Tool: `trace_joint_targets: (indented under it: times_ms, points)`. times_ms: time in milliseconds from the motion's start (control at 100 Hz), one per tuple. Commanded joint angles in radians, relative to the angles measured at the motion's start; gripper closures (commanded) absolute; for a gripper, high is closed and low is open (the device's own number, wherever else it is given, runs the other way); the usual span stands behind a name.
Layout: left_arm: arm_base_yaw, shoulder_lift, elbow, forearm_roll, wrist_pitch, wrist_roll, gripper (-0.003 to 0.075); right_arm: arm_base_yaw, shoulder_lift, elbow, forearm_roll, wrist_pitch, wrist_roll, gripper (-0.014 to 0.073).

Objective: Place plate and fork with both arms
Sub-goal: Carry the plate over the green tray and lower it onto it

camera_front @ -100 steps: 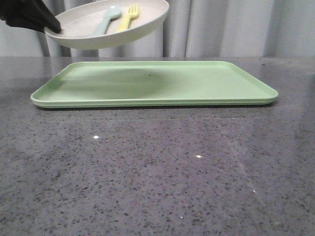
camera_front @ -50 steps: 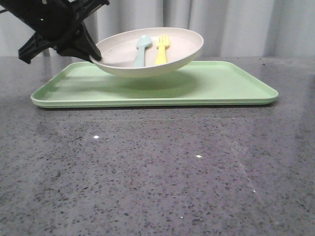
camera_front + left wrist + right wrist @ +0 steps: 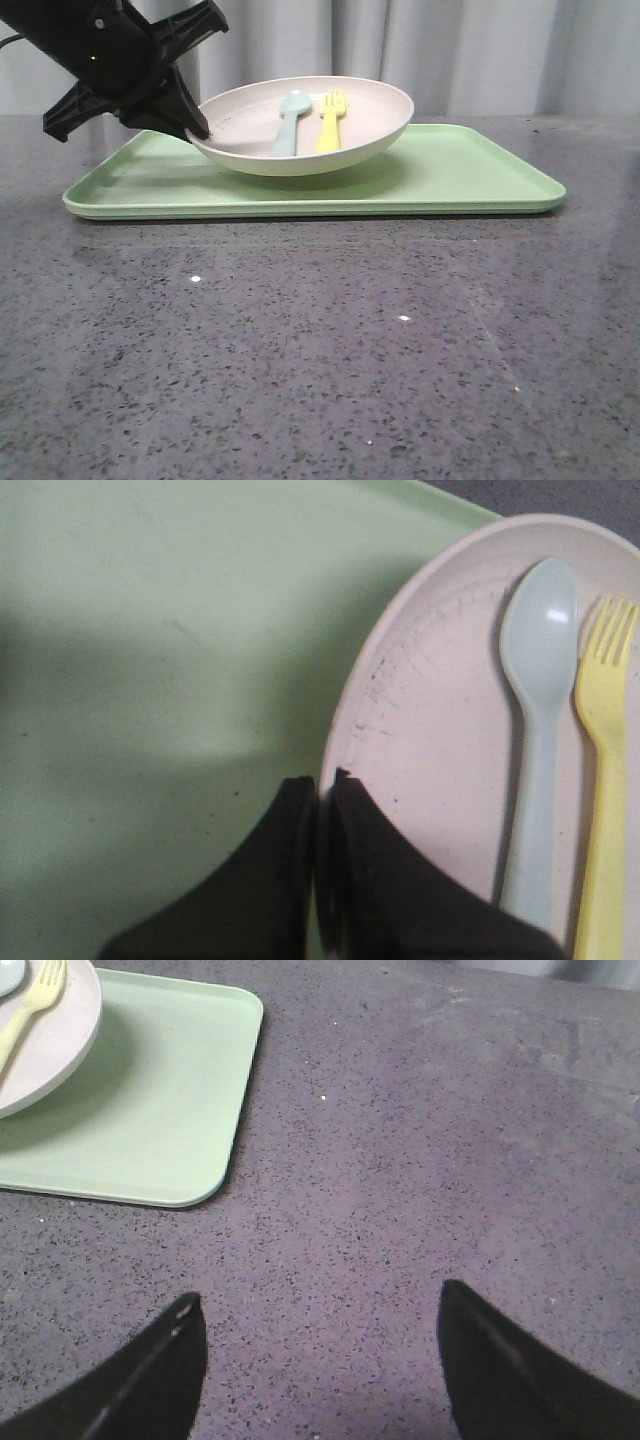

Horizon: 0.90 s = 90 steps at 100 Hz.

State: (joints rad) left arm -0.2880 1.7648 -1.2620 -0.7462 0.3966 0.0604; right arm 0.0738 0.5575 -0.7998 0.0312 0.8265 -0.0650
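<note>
The cream-white plate [image 3: 305,128] is held tilted just above the green tray [image 3: 470,175], its left rim raised. My left gripper [image 3: 197,128] is shut on that left rim, one finger inside the plate and one outside. In the left wrist view the plate [image 3: 440,740] rim runs between the black fingertips of the left gripper [image 3: 318,780]. The yellow fork [image 3: 330,122] lies in the plate beside a pale blue-green spoon [image 3: 290,118]; both also show as fork [image 3: 603,780] and spoon [image 3: 535,680]. My right gripper [image 3: 320,1305] hangs open over bare countertop, right of the tray, holding nothing.
The light-green tray [image 3: 150,1130] lies across the back of a dark speckled stone countertop [image 3: 320,340]. A grey curtain [image 3: 480,50] hangs behind. The tray's right end carries nothing.
The plate, held by my left gripper, came down from high above the tray and moved right; its bottom is now just above the tray. Fork and spoon stayed in it.
</note>
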Motion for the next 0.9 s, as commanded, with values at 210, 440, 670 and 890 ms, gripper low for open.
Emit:
trace_joint_targets:
  times_ms: [210,440,670,890]
  points:
    - [-0.011,-0.050,-0.035,-0.012,-0.050,-0.034,0.0741,0.003,0.013,-0.034,0.000,-0.071,-0.004,0.0095]
    - [-0.011,-0.050,-0.008,-0.012,-0.064,-0.041,0.0741,0.003,0.013,-0.034,0.000,-0.072,-0.004,0.0095]
    - [-0.011,-0.050,0.017,-0.012,-0.077,-0.041,0.0741,0.003,0.013,-0.034,0.000,-0.072,-0.004,0.0095]
    - [-0.011,-0.050,0.017,-0.012,-0.077,-0.041,0.0741,0.003,0.013,-0.034,0.000,-0.072,-0.004,0.0095]
